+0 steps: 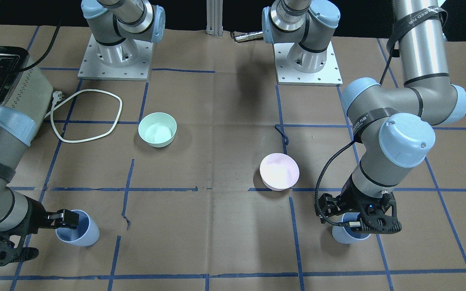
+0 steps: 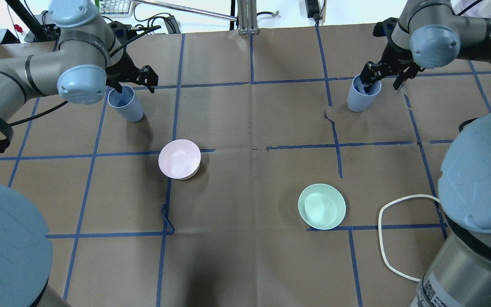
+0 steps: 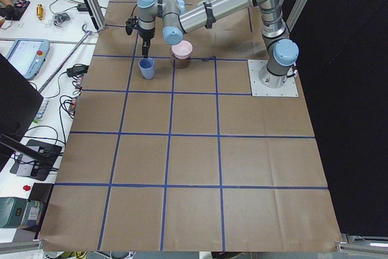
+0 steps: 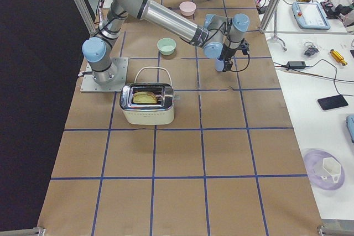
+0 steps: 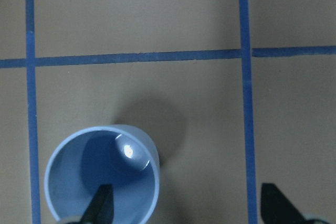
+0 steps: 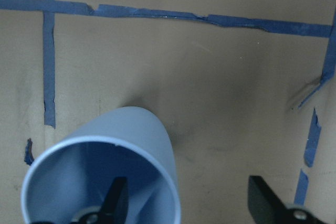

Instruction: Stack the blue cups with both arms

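Two pale blue cups stand upright, far apart on the brown paper. The left cup (image 2: 125, 104) is at the far left and the right cup (image 2: 362, 94) at the far right. My left gripper (image 2: 134, 84) is open and low over its cup. In the left wrist view one fingertip (image 5: 102, 205) is above the open cup (image 5: 100, 174) and the other is outside its wall. My right gripper (image 2: 382, 82) is open in the same way. One fingertip (image 6: 115, 203) is inside its cup (image 6: 126, 145), the other outside.
A pink bowl (image 2: 179, 159) sits left of centre and a mint-green bowl (image 2: 322, 206) nearer right. A white cord loop (image 2: 384, 238) lies near my right base. A toaster (image 4: 147, 103) stands beside it. Blue tape lines grid the paper.
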`<state>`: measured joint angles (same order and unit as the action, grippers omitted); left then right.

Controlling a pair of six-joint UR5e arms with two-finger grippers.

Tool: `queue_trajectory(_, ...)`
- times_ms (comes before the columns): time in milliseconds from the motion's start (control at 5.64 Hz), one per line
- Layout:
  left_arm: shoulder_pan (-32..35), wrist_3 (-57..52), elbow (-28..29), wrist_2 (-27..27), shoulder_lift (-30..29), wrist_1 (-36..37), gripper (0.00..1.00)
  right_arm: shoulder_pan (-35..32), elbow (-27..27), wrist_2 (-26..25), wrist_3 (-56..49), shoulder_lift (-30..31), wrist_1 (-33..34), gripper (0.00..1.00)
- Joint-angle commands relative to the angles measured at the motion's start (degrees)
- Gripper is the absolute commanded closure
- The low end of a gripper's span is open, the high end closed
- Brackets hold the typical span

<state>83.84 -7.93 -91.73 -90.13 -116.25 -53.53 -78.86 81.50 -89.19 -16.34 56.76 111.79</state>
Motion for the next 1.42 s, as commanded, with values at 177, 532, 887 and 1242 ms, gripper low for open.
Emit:
queue_trajectory(177,0.0,0.4,-0.5,-0.1,-2.6,0.9,0.66,-0.3,-0.1,0.2,0.9,0.4,0.3,0.92)
queue_trajectory(532,0.0,0.5,0.1,-0.1,-2.6,0.9,0.97,-0.7,-6.0,0.2,1.3,4.4,-7.8,0.9)
queue_trajectory(887,1.3,2.0,1.2,-1.8,-1.3,0.0,0.99,-0.7,-13.0,-0.2,1.3,13.6,-27.0,0.9)
queue_trajectory(1242,11.5,11.0,5.3,-2.0,-2.0,0.4,0.99,-0.7,-12.2,-0.5,1.3,17.4,-30.8,0.91)
